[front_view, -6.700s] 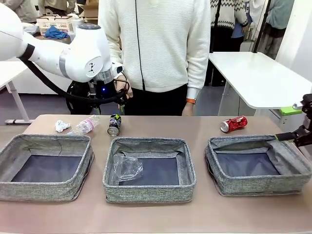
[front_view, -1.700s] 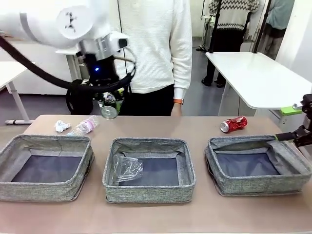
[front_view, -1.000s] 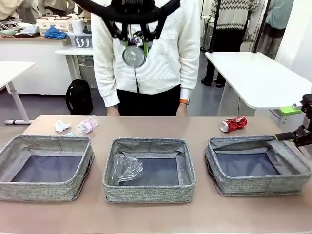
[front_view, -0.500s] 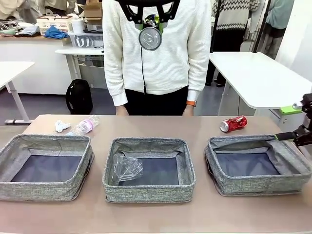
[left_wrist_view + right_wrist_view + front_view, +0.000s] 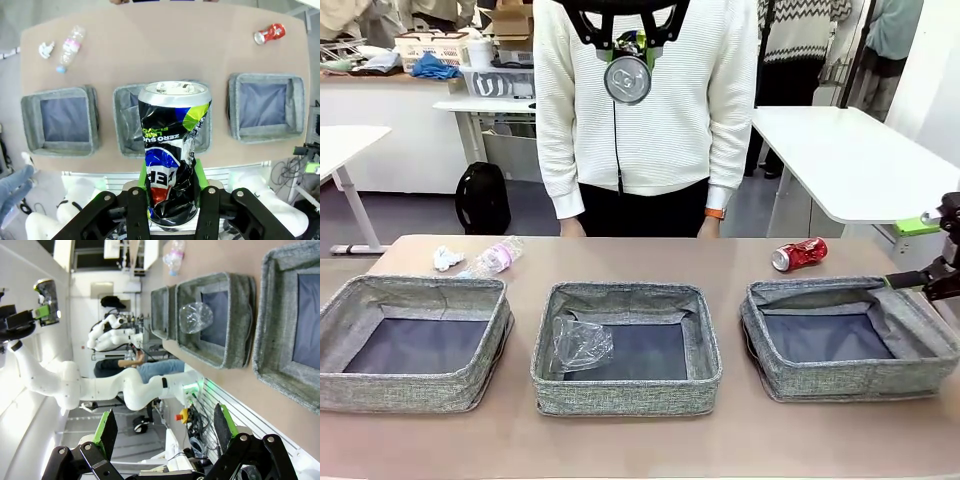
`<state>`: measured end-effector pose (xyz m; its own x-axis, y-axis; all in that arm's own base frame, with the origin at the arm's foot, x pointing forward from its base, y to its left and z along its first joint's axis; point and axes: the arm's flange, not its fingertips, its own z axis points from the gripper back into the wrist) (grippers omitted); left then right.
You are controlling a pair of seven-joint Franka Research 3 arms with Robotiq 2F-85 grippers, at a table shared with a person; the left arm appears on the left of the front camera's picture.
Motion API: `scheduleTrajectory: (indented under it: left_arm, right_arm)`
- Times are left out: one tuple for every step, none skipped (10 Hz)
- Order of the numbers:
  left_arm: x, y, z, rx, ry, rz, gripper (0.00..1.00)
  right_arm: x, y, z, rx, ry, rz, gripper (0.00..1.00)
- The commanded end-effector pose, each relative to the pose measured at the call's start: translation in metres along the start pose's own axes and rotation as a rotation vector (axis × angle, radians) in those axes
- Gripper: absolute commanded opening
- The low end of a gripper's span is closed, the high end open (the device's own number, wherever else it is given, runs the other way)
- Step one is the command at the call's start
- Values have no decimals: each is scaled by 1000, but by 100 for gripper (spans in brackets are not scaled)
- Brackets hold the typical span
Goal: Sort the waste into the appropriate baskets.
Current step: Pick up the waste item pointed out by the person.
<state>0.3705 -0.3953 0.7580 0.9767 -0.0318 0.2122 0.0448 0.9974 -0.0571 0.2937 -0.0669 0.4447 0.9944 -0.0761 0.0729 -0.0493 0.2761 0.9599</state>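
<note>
Front: left gripper (image 5: 627, 55) high up at centre, in front of the person (image 5: 650, 120) in a white sweater, clamped on a dented black drink can (image 5: 627, 80), can end facing the camera. Three low grey woven-fabric baskets in a row on the near half of the brown table (image 5: 720, 255): left basket (image 5: 415, 292), middle basket (image 5: 625, 392), right basket (image 5: 850, 380). Crumpled clear plastic cup (image 5: 582, 343) lying in the middle basket, left side. Clear plastic bottle with pink label (image 5: 492, 258) and white paper wad (image 5: 447, 258) side by side on the table, far of the left basket. Red drink can (image 5: 799, 254) on its side, far of the right basket. Right gripper (image 5: 918, 252) at the right edge, just beside the right basket, mostly cut off; jaw gap hard to judge here.

Left wrist: looking straight down. Green pads pinched on the black drink can's lower body, can upright between them, sides crumpled. Can lined up over the middle basket in this view and hiding its centre. Left and right baskets bare inside. Pink-label bottle and wad far left, red can far right, all on the tabletop.

Right wrist: picture rolled sideways. Own fingers spread wide, nothing between them. Crumpled cup visible in the middle basket. Left arm farther off, can in its grip.
</note>
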Motion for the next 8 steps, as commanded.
scheduleTrajectory:
  left_arm:
    - [-3,6,1,14,-9,-9,38]
    - [-3,6,1,14,-9,-9,38]
    - [-3,6,1,14,-9,-9,38]
    - [-3,6,1,14,-9,-9,38]
    - [-3,6,1,14,-9,-9,38]
    - [-3,6,1,14,-9,-9,38]
    - [-3,6,1,14,-9,-9,38]
    - [-3,6,1,14,-9,-9,38]
  right_arm:
    - [0,5,1,15,-5,-18,100]
    - [0,5,1,15,-5,-18,100]
    - [0,5,1,15,-5,-18,100]
    - [0,5,1,15,-5,-18,100]
    - [0,5,1,15,-5,-18,100]
    - [0,5,1,15,-5,-18,100]
    - [0,5,1,15,-5,-18,100]
    - [0,5,1,15,-5,-18,100]
